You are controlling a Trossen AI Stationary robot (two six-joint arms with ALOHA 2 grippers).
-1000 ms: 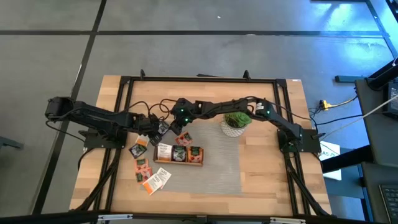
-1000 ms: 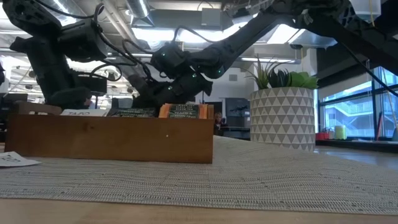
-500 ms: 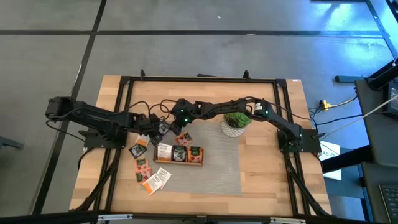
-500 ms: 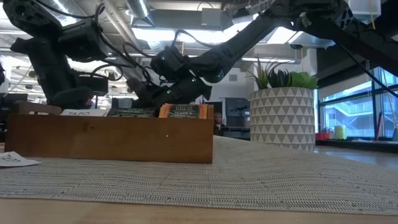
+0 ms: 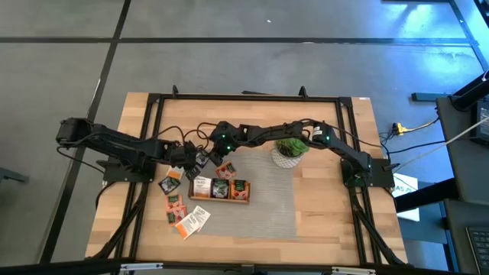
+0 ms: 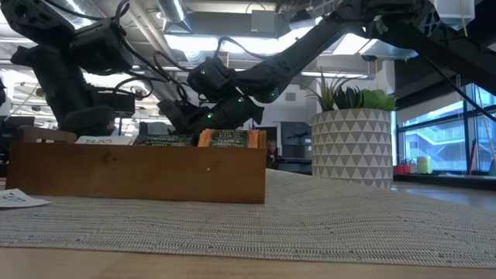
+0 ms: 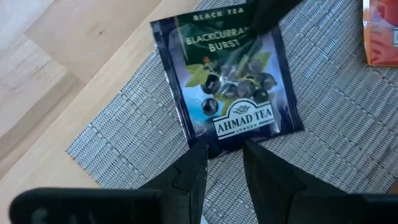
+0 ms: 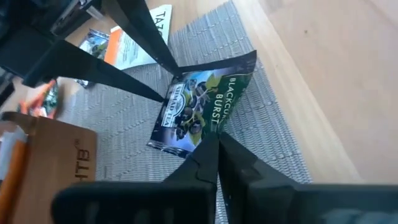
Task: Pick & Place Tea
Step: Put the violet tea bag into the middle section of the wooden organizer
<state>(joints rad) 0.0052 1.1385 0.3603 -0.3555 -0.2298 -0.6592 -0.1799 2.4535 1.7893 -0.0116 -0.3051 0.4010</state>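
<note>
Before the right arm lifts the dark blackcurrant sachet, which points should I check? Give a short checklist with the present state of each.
1. Right gripper shut on the blackcurrant sachet: ok, fingers meet at its edge.
2. Grip is deep enough to hold: cannot tell.
3. Left gripper clear of the sachet: not ok, its open fingers sit right at the other edge.
4. Sachet free of other sachets: ok, it lies alone on the grey mat.
5. Wooden tray has room: cannot tell.

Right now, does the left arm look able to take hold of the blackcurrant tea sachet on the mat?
Probably yes. The left gripper has its fingers open right at the edge of the blackcurrant sachet. However, the right gripper is already shut on the sachet's other edge, so both would be holding it.
</note>
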